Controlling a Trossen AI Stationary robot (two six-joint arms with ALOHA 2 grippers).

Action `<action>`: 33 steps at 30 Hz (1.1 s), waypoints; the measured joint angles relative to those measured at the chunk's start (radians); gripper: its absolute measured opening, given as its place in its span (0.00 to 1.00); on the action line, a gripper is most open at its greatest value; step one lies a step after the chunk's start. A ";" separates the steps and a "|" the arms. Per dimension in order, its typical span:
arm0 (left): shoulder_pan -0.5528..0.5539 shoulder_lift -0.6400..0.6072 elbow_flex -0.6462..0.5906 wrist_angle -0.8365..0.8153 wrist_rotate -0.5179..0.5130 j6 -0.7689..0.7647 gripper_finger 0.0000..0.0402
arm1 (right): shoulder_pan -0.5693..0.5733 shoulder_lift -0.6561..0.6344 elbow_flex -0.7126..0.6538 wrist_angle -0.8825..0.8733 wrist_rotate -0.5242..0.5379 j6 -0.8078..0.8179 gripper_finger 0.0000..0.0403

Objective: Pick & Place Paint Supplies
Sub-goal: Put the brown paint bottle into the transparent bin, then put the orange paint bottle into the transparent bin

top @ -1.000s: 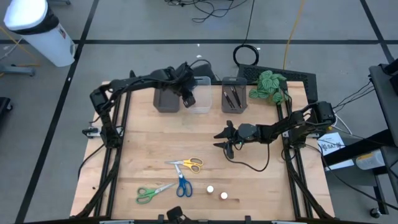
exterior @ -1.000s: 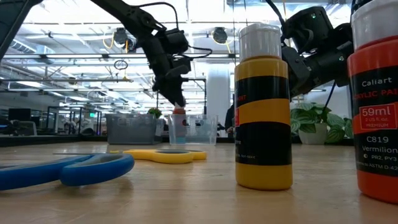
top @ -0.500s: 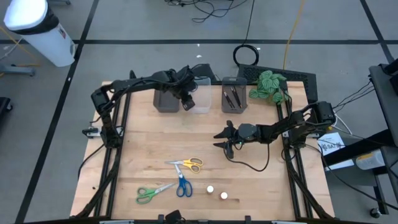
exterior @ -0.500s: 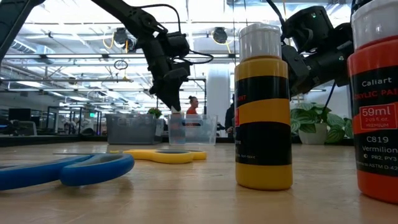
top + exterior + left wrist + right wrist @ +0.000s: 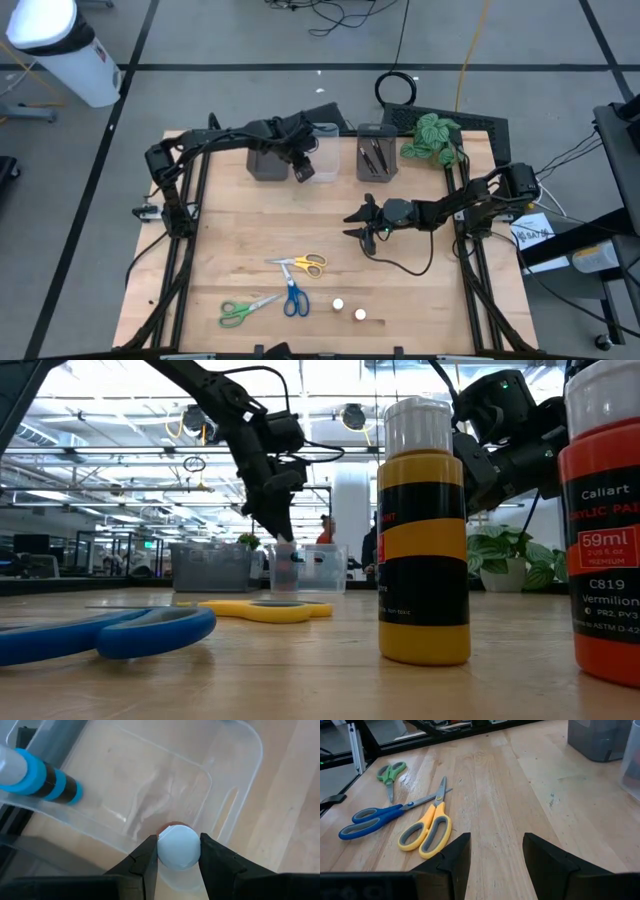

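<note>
High view: the left gripper (image 5: 302, 168) reaches over the near edge of the clear bin (image 5: 322, 152), which sits between a grey bin (image 5: 266, 160) and a second grey bin (image 5: 375, 157) with dark brushes (image 5: 373, 154) in it; what the gripper carries is hidden under it. The right gripper (image 5: 362, 223) hangs over bare table (image 5: 230, 250) mid-way across, fingers spread. Nearer the front lie the yellow scissors (image 5: 302, 265), blue scissors (image 5: 293, 298) and green scissors (image 5: 243, 311), close together, with two white-capped bottles (image 5: 349, 309) just beside them, seen only as small round tops. A leafy plant (image 5: 431, 137) stands at the far right corner.

Low view: a yellow paint bottle (image 5: 423, 530) and a vermilion bottle (image 5: 603, 520), cut off at the frame edge, fill the foreground. The left gripper's tip dips into the clear bin behind the yellow scissors; its load is hard to make out.

Left wrist view: the left fingers (image 5: 145, 862) are clamped on a white-capped bottle with a reddish body (image 5: 178, 846), held just at the clear bin's near wall. A blue-and-black banded bottle (image 5: 42, 770) lies on its side inside the bin, partly cut off.

Right wrist view: the right fingers (image 5: 447, 860) stand apart, empty, with all three scissors ahead on the table
</note>
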 joint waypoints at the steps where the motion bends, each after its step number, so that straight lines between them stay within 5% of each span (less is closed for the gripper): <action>1: 0.000 0.000 -0.005 0.005 -0.001 -0.009 0.31 | 0.000 0.000 0.000 0.000 0.000 0.000 0.41; 16: -0.004 0.008 -0.016 0.000 -0.010 -0.020 0.75 | 0.000 0.000 0.000 0.000 0.000 0.000 0.41; 26: 0.002 -0.012 -0.010 -0.007 -0.016 -0.018 0.81 | 0.000 0.000 0.000 -0.001 0.000 0.000 0.41; 33: 0.004 -0.137 -0.009 -0.026 -0.083 -0.019 0.78 | 0.000 0.000 0.000 0.001 0.000 0.000 0.41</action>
